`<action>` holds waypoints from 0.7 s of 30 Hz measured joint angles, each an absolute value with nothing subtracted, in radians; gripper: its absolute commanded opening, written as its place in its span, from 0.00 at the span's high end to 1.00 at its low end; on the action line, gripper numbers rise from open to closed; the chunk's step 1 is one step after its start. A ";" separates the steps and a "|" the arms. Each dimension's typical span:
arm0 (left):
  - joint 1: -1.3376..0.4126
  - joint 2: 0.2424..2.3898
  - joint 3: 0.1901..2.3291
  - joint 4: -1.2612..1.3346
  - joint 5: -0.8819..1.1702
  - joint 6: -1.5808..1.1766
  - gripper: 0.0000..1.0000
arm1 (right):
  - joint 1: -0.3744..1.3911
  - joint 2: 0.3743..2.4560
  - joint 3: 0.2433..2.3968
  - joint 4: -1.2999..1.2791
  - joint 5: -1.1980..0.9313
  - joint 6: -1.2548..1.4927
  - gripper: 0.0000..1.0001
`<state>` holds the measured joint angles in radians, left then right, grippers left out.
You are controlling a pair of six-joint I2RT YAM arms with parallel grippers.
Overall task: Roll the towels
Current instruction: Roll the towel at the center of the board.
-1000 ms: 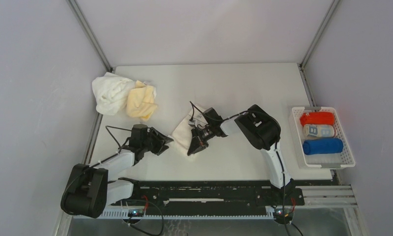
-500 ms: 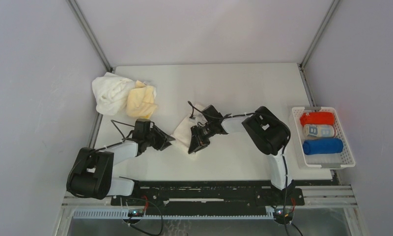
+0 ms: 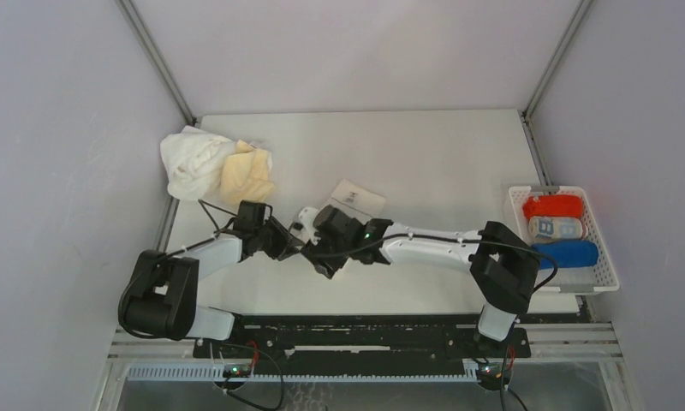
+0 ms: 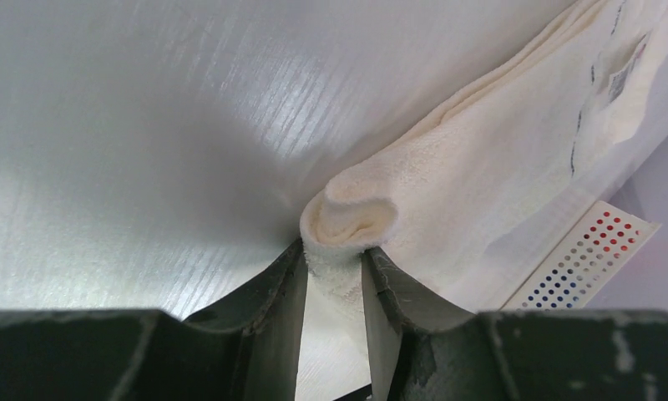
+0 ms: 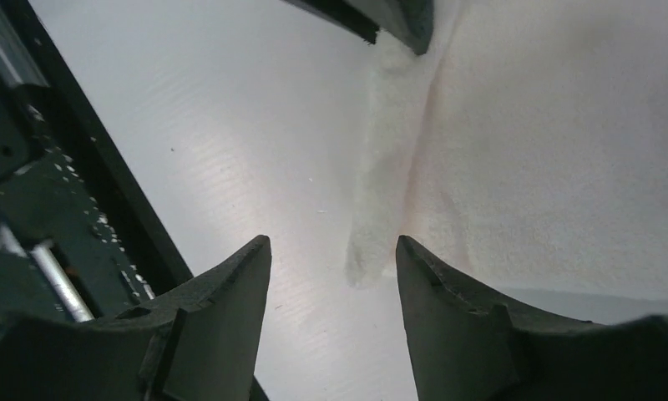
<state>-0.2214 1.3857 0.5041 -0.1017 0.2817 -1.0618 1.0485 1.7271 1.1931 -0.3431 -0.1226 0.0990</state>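
Rolling the cream towel [image 4: 481, 167] looks barely begun — left end effector [image 4: 335, 266] pinches its folded corner, right end effector [image 5: 332, 251] hovers wide open over the edge. Next, likely: grip and turn.

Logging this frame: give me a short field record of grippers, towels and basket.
left gripper: shut on the cream towel's folded edge
right gripper: open, over the same towel's edge
cream towel: lying on table, not yet rolled
basket: holds red towel, patterned towel, blue towel, all rolled
waiting: white towel and pale yellow towel, bunched far left
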 measured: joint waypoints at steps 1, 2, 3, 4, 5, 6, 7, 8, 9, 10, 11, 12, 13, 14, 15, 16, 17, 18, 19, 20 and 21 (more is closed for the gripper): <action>-0.223 1.386 0.511 -0.118 0.279 -1.058 0.64 | 1.084 1.727 1.193 -0.342 -0.070 0.075 0.43; -0.223 1.386 0.516 -0.131 0.276 -1.054 0.64 | 1.119 1.728 1.193 -0.342 -0.012 0.050 0.44; -0.224 1.386 0.521 -0.142 0.273 -1.052 0.64 | 1.147 1.729 1.192 -0.343 0.034 0.029 0.44; -0.224 1.388 0.525 -0.150 0.273 -1.048 0.64 | 1.178 1.730 1.192 -0.341 0.082 0.006 0.44; -0.224 1.389 0.529 -0.157 0.273 -1.044 0.64 | 1.200 1.730 1.192 -0.339 0.120 -0.014 0.44; -0.225 1.392 0.534 -0.167 0.273 -1.041 0.63 | 1.225 1.732 1.193 -0.336 0.160 -0.034 0.45; -0.225 1.396 0.541 -0.175 0.273 -1.036 0.63 | 1.245 1.737 1.193 -0.332 0.198 -0.053 0.45; -0.226 1.401 0.547 -0.183 0.273 -1.034 0.63 | 1.259 1.745 1.195 -0.329 0.231 -0.071 0.45; -0.226 1.405 0.553 -0.190 0.273 -1.031 0.63 | 1.269 1.755 1.195 -0.325 0.259 -0.085 0.45; -0.227 1.410 0.561 -0.198 0.273 -1.028 0.63 | 1.277 1.766 1.195 -0.323 0.285 -0.099 0.45; -0.228 1.414 0.566 -0.205 0.273 -1.026 0.63 | 1.283 1.778 1.195 -0.323 0.304 -0.112 0.45; -0.229 1.417 0.573 -0.214 0.273 -1.024 0.62 | 1.286 1.790 1.195 -0.323 0.319 -0.120 0.45; -0.231 1.421 0.580 -0.222 0.271 -1.020 0.62 | 1.288 1.803 1.195 -0.324 0.333 -0.127 0.45; -0.233 1.425 0.587 -0.231 0.269 -1.017 0.62 | 1.290 1.816 1.195 -0.324 0.346 -0.135 0.45; -0.235 1.427 0.593 -0.238 0.267 -1.015 0.61 | 1.290 1.835 1.195 -0.325 0.362 -0.143 0.45; -0.237 1.430 0.598 -0.245 0.265 -1.010 0.60 | 1.290 1.839 1.195 -0.325 0.364 -0.144 0.46; -0.239 1.433 0.604 -0.255 0.263 -1.008 0.60 | 1.290 1.847 1.195 -0.325 0.370 -0.148 0.45; -0.239 1.436 0.610 -0.261 0.262 -1.006 0.59 | 1.290 1.856 1.195 -0.324 0.377 -0.153 0.46; -0.241 1.440 0.616 -0.268 0.262 -1.002 0.59 | 1.289 1.864 1.195 -0.324 0.384 -0.159 0.46; -0.241 1.444 0.620 -0.273 0.262 -1.001 0.58 | 1.289 1.868 1.195 -0.324 0.386 -0.162 0.46; -0.242 1.448 0.626 -0.279 0.262 -1.000 0.58 | 1.290 1.874 1.195 -0.324 0.389 -0.167 0.46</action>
